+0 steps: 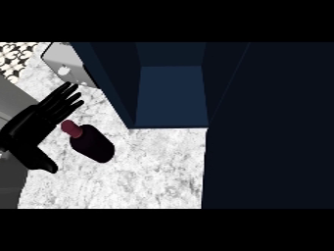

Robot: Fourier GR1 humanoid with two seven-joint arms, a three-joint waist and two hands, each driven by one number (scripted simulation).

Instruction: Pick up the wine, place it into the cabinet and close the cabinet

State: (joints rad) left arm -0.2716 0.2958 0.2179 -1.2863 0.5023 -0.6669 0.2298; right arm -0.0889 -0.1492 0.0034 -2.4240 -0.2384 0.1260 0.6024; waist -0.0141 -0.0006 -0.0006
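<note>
One wine bottle (91, 141) lies just right of the open left hand (35, 125)

A pale marbled table (148, 171) is filling the lower middle. A patterned tile floor (10, 56) is showing at the upper left, with a grey metal appliance (68, 63) sitting beside it.

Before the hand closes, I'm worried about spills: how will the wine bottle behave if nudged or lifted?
The bottle looks rigid and smooth, so it may slip between the fingers of the open left hand. It seems tall with a narrow neck, so a sideways push would probably tip it, and its round body could then roll.
</note>
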